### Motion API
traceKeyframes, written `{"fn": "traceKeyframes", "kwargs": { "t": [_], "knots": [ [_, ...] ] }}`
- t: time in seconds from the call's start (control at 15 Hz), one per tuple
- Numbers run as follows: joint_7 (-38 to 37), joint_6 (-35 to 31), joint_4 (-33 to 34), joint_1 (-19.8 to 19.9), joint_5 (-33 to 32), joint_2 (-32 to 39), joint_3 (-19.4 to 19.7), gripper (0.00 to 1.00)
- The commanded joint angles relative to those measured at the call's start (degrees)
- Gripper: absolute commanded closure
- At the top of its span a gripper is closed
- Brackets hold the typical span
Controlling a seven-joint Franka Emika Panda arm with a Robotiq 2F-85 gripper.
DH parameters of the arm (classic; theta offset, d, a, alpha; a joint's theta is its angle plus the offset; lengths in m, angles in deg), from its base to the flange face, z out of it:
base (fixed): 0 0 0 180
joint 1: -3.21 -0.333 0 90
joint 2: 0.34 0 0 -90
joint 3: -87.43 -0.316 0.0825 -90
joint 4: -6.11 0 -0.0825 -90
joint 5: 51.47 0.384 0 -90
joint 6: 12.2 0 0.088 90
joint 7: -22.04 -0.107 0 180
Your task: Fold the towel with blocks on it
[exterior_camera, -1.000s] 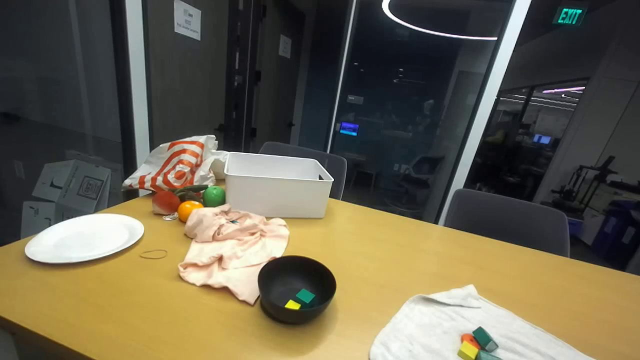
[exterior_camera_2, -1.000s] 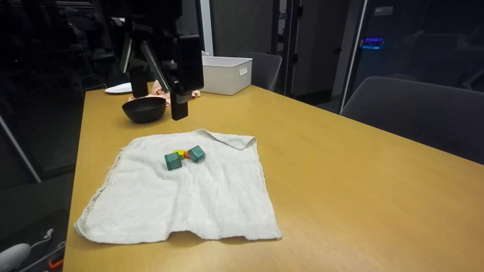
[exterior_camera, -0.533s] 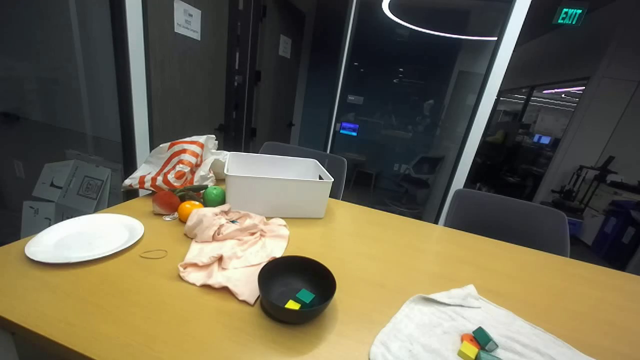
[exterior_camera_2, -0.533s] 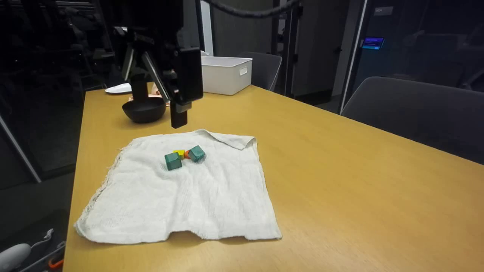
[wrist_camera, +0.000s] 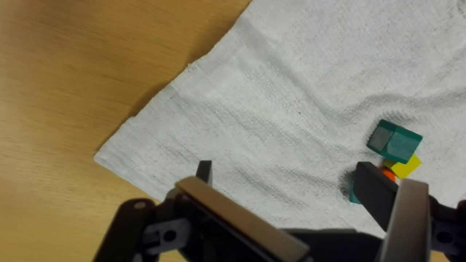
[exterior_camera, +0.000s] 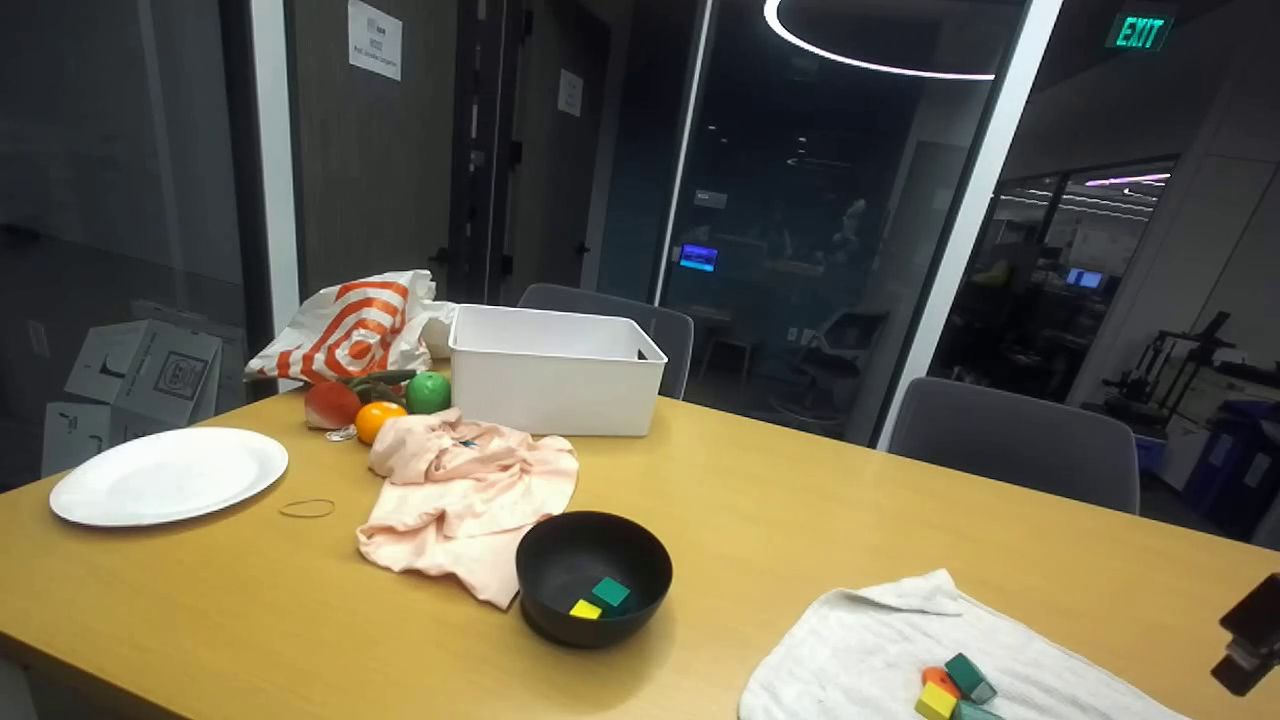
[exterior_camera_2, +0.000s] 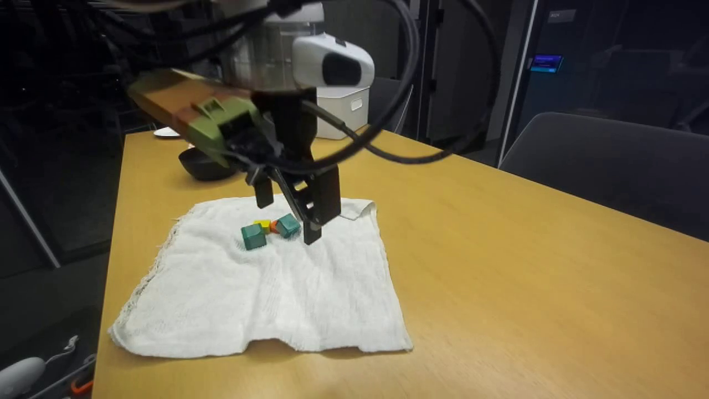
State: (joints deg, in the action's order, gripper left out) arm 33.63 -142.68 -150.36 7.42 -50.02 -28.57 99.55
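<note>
The white towel (exterior_camera_2: 310, 299) lies spread on the table, its far right corner folded over; it also shows in an exterior view (exterior_camera: 850, 640) and the wrist view (wrist_camera: 236, 120). On it sit two green blocks (exterior_camera_2: 254, 236) (exterior_camera_2: 288, 225), a yellow block (exterior_camera_2: 262, 225) and an orange block (exterior_camera_2: 274, 226), close together. My gripper (exterior_camera_2: 288, 216) is open and empty above the towel by the blocks. In the wrist view its fingers (wrist_camera: 287, 176) are wide apart with bare towel between; the right finger hides most of one green block. One fingertip enters an exterior view (exterior_camera: 1250, 635) at the right edge.
A black bowl (exterior_camera: 540, 600) holds a green and a yellow block. Behind it lie a peach cloth (exterior_camera: 470, 500), a white bin (exterior_camera: 550, 390), a white plate (exterior_camera: 170, 478), toy produce (exterior_camera: 430, 392) and a Target bag (exterior_camera: 360, 325). Chairs (exterior_camera: 1010, 440) stand at the table's far edge.
My gripper has moved right, lower and nearer the camera, closer to the towel. One finger has entered the other exterior picture's right edge. Towel and blocks have not moved.
</note>
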Motion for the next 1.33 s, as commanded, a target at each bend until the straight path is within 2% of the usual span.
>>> {"fn": "traceKeyframes", "kwargs": {
  "t": [0.0, 0.4, 0.6, 1.2, 1.27],
  "knots": [
    [0.0, -6.53, 0.78, 0.86, 1.09, 9.24, 0.26, 0.0],
    [2.74, -14.85, 2.3, 1.59, 4.67, 19.56, 1.61, 0.0],
    [1.94, -18.64, 3.55, 3.0, 4.16, 23.31, 1.48, 0.0],
    [5.96, -21.79, 6.41, 6.37, 13.17, 29.65, 1.18, 0.0],
    [6.72, -21.41, 6.67, 6.65, 14.58, 29.79, 1.05, 0.11]
  ]
}}
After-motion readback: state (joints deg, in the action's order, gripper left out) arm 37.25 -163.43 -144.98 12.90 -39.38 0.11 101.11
